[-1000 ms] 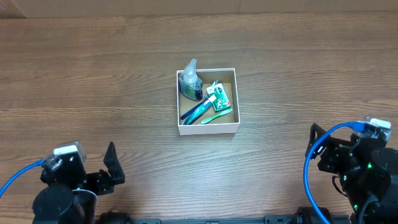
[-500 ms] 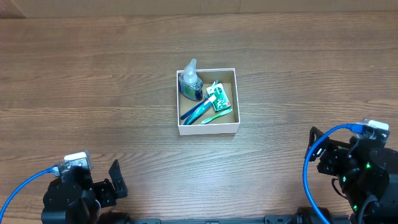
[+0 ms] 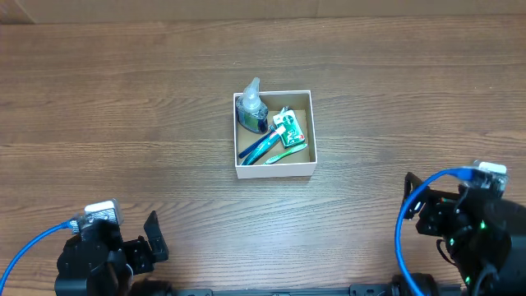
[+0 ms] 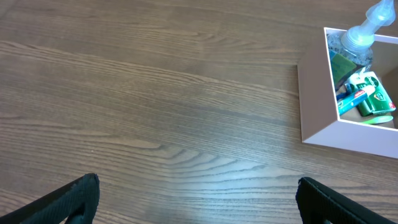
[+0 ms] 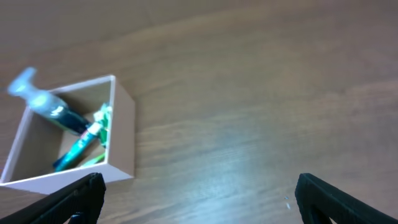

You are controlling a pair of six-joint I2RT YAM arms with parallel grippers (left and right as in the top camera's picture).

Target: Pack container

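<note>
The container (image 3: 274, 169) is a small white-walled box at the table's middle. It holds a clear soap bottle (image 3: 251, 108), a blue toothbrush (image 3: 259, 146), a green toothbrush (image 3: 286, 154) and a green-and-white flat pack. It also shows in the left wrist view (image 4: 314, 99) and, blurred, in the right wrist view (image 5: 121, 140). My left gripper (image 4: 198, 199) is open and empty near the front left edge, far from the box. My right gripper (image 5: 198, 198) is open and empty at the front right.
The wooden table (image 3: 123, 107) carries nothing else. Blue cables run by both arms at the front corners (image 3: 33, 238) (image 3: 407, 214). A cardboard-coloured edge runs along the back (image 3: 164, 10).
The left arm pulled back toward the front edge one second ago, then held still. The right arm shifted slightly left. The box and its contents have not moved.
</note>
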